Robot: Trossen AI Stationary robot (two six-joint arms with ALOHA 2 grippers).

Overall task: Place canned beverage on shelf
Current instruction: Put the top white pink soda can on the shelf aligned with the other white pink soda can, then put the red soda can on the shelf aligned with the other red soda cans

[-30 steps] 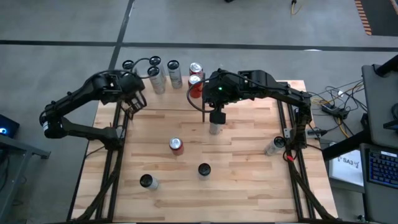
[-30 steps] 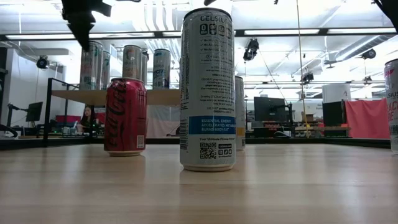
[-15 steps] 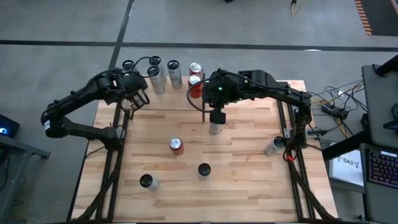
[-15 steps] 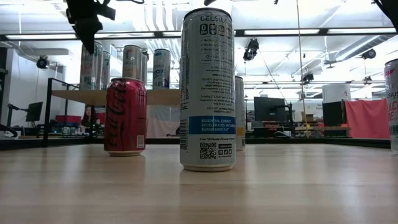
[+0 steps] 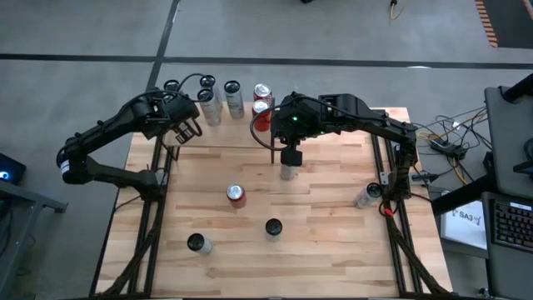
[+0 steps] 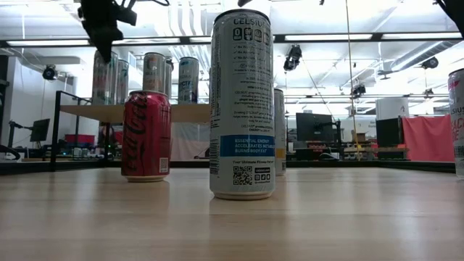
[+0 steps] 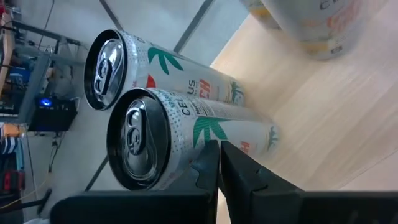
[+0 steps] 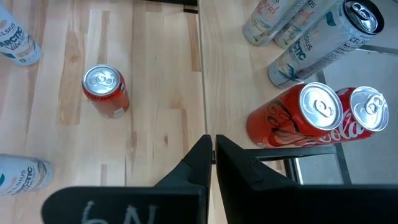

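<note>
The shelf stands at the table's far left and bears several upright cans: tall white ones and two red ones. My left gripper hangs shut just off the shelf's near left corner. In the left wrist view it points at two tall white cans with palm leaves and stands apart from them. My right gripper hangs shut above a white canned beverage that stands on the tabletop, well clear of it. A red can stands nearer the table's middle.
Two dark-topped cans stand toward the near edge, and another can stands by the right rail. In the low view a tall white can and a red can stand before the shelf. Cables trail off the table's right.
My left gripper has drifted a little toward the table's right and far side, closer to the cans on the shelf, and has turned slightly at the wrist. It has stayed shut. No can has moved.
</note>
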